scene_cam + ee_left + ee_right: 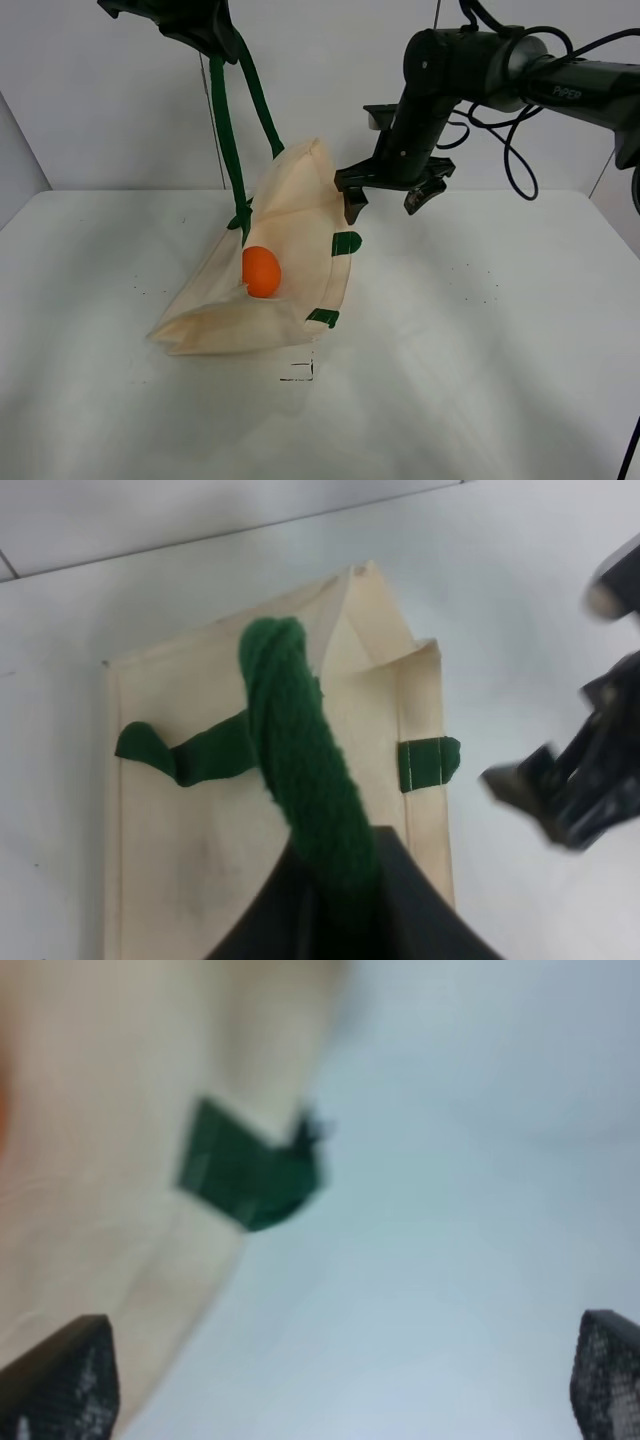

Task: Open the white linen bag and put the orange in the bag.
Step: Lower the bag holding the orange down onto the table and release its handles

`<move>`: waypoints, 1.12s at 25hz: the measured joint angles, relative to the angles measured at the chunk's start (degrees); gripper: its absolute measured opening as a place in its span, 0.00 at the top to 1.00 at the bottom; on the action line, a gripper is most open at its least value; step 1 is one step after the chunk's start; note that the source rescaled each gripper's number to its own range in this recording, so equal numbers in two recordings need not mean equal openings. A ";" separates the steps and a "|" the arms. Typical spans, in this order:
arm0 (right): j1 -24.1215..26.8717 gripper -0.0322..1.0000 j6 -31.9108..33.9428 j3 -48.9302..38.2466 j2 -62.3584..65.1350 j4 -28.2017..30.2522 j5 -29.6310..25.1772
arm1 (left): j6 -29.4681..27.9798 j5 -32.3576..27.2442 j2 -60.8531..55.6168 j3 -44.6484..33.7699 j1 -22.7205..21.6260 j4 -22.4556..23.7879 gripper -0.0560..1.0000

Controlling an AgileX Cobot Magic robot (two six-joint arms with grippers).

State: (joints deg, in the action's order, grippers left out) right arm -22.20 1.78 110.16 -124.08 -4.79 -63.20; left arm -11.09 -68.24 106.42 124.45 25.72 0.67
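The white linen bag lies slumped on the table with its mouth open toward the camera. My left gripper is shut on the bag's dark green handle and holds it taut high above the bag; the left wrist view shows the handle running into the gripper. The orange sits in the bag's open mouth. My right gripper is open and empty, hovering just right of the bag's upper rim near a green tab. The right wrist view shows its fingertips wide apart, above that tab.
The white table stretches to the right and front of the bag. A small black mark lies just in front of the bag. A second green tab sits at the bag's lower rim.
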 joint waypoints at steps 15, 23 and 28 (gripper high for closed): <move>19.92 0.00 -1.78 0.00 0.00 4.79 -5.92 | 0.00 0.00 0.00 0.00 0.00 0.00 0.95; 20.84 0.00 -2.46 -1.06 1.61 3.73 -5.96 | 0.00 0.00 0.00 0.00 0.00 0.00 0.95; 20.84 0.00 -3.18 -11.32 10.40 2.97 -5.98 | 0.00 0.00 0.00 0.00 0.00 0.00 0.95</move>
State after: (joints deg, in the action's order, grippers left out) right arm -1.36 -1.41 98.84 -113.68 -1.82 -69.17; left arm -11.09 -68.24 106.42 124.45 25.72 0.67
